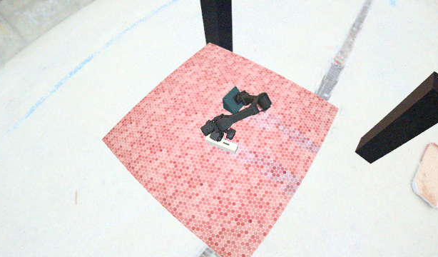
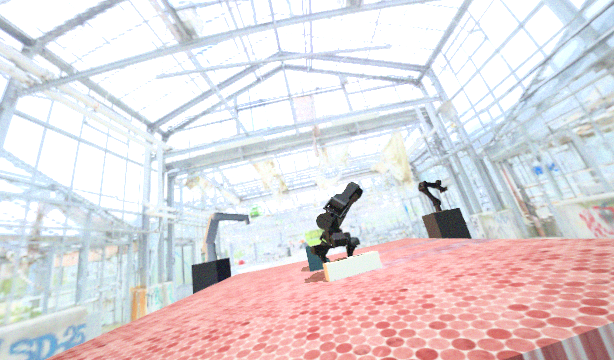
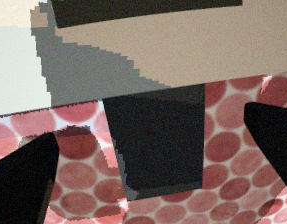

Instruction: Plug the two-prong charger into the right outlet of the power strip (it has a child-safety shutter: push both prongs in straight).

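Note:
The power strip point(image 1: 233, 147) point(image 2: 357, 265) point(image 3: 209, 50) is a long pale bar on the red mat. A dark rectangular patch point(image 1: 226, 143) point(image 3: 149, 11) shows on its top; I cannot tell the separate outlets. A black block, apparently the charger point(image 3: 159, 145), shows beside the strip's edge in the wrist view. Its prongs are not visible, and I cannot make it out in the top and exterior views. My gripper point(image 1: 223, 137) point(image 2: 338, 257) point(image 3: 151, 127) is open, low at the strip. Its fingers stand left and right of the black block, with a gap on each side, gripping nothing.
A teal block point(image 1: 230, 101) point(image 2: 313, 259) stands behind the strip near my arm's base. The mat point(image 1: 190, 178) point(image 2: 387, 320) extends around them. Black columns point(image 1: 217, 25) point(image 1: 404, 121) stand beyond the mat. The exterior view shows other arms on black pedestals point(image 2: 445, 224) point(image 2: 211, 275).

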You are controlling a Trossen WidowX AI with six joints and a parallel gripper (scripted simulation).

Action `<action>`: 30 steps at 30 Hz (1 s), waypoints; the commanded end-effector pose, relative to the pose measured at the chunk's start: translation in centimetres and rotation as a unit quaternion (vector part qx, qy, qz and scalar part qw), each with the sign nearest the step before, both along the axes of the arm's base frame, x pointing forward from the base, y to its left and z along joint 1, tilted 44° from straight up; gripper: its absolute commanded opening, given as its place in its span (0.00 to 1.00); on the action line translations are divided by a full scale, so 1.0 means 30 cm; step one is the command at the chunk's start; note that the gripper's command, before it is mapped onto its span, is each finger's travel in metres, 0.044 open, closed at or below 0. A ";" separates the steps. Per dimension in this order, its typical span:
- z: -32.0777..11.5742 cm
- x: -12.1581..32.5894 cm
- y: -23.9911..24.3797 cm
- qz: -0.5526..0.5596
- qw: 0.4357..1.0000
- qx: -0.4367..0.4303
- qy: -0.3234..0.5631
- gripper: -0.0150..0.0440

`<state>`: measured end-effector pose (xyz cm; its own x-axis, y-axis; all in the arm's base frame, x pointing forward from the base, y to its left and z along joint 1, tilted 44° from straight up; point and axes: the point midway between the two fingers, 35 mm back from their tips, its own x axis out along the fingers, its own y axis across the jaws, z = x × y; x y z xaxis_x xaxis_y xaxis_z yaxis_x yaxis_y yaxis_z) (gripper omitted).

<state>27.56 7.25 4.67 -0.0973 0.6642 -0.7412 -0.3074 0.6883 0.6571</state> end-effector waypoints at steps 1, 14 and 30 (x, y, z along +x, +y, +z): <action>-0.003 -0.007 0.003 0.001 1.000 0.003 0.001 1.00; -0.011 -0.048 -0.012 0.001 1.000 0.003 0.002 1.00; -0.023 -0.112 -0.031 0.001 1.000 0.002 0.002 1.00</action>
